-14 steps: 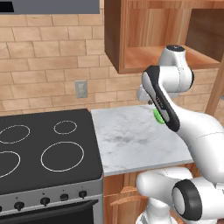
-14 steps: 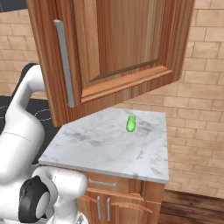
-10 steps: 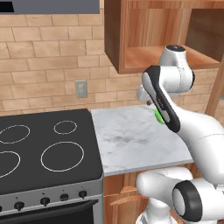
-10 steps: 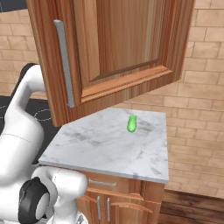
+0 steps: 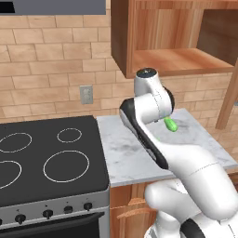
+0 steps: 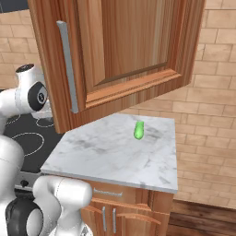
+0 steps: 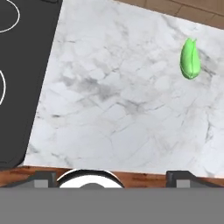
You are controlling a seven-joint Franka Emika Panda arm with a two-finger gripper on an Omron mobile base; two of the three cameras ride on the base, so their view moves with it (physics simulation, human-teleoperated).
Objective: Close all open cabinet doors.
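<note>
the white arm's two-finger claw hangs high over the white marble desk, looking straight down on it, its dark tips set wide apart at the near edge with nothing between them.

below the claw, off toward one far corner of the desk, lies a small bright green oval vegetable, flat on the marble and well apart from the tips. to the other side of the claw the black glass stove top with white ring markings butts against the desk's edge.

the tall medium-brown wooden cabinet door with a raised rectangular panel stands swung out above the desk, higher than the claw, its long vertical silver bar handle near its free edge. from the left base view the open wooden wall cabinet shows its bare inner shelf, and the same door's edge juts out at the right of it. a grey wall socket sits on the tan brick wall behind the stove.
</note>
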